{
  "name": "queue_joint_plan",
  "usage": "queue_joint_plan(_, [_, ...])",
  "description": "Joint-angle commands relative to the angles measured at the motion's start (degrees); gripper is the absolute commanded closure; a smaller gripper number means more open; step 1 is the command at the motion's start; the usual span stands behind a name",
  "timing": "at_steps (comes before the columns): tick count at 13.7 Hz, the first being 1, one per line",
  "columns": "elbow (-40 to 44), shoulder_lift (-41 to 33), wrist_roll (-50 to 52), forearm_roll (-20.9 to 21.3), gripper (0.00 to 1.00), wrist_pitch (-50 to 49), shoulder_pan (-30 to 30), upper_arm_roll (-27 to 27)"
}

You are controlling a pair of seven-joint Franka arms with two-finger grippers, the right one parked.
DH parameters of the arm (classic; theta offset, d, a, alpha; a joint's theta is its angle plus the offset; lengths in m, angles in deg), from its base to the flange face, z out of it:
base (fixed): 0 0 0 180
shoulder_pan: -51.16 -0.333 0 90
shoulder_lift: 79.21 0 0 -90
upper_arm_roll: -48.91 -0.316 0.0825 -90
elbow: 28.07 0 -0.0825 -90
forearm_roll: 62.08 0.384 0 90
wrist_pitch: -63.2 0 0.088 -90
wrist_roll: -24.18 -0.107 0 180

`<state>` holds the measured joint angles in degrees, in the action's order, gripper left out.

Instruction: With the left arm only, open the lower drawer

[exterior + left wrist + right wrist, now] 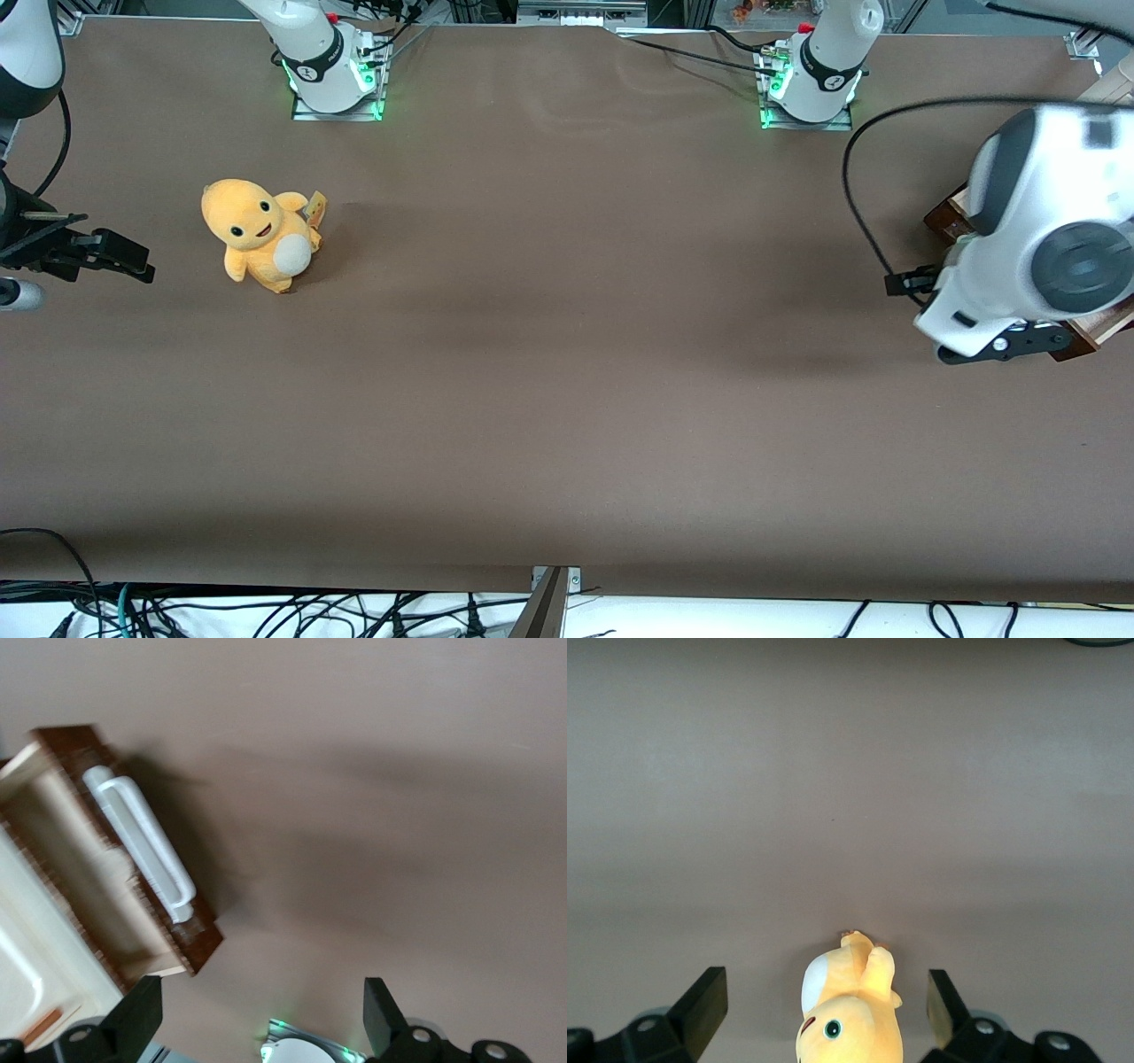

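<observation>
1. Bench (pixel 567 399) surface: one wide sheet of matte brown covering, bare over most of its span, with soft shadows across the middle.
2. Along the bench edge farthest from the front camera stand two white arm bases (pixel 335 66) lit green at the foot; past the nearest edge, tangled cables (pixel 266 616) lie on a white surface.
3. The left arm (pixel 1041 235) hangs over its own end of the bench, a black cable (pixel 864 177) looping from it.
4. Its gripper (pixel 261 1014) hovers above bare bench, and its fingers (pixel 137 1014) are spread wide, grasping nothing.
5. The lower drawer (pixel 133 868) lies just beside the fingers, apart from them, pulled out so that its pale tan inside shows; its white bar handle (pixel 142 842) runs along the dark brown front, untouched by the fingers.
6. A cream panel with a brown slot (pixel 40 1026) lies next to the drawer, cut off at the frame edge.
7. From the front, the arm's wrist covers nearly all of the drawer unit; only brown corners show.
8. An orange plush toy (pixel 260 235) sits toward the parked arm's end, well apart from the working fingers.
</observation>
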<state>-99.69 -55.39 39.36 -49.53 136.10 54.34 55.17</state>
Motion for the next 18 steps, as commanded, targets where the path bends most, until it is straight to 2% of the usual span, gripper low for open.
queue_joint_plan(1, [-0.53,-4.20,-5.68,-5.86,0.00,0.40,-1.86,-0.11])
queue_joint_plan(3, [-6.40,-9.64,-6.12,-9.72,0.00,3.19,-2.21,-0.11])
queue_joint_plan(4, [-11.21,-13.23,-7.16,-10.96,0.00,7.73,-2.74,-0.19])
queue_joint_plan(6, [-21.76,-21.14,-14.43,-11.06,0.00,15.48,-2.83,-0.20])
queue_joint_plan(7, [-24.94,-22.40,-15.77,-11.15,0.00,18.39,-2.66,-0.28])
queue_joint_plan(10, [-25.67,-23.81,-20.52,-10.54,0.00,23.41,0.93,-3.52])
queue_joint_plan(12, [-25.68,-23.64,-20.45,-11.58,0.00,24.04,1.04,-5.29])
queue_joint_plan(18, [-22.77,-22.15,-20.53,-12.20,0.00,21.40,-0.63,-5.21])
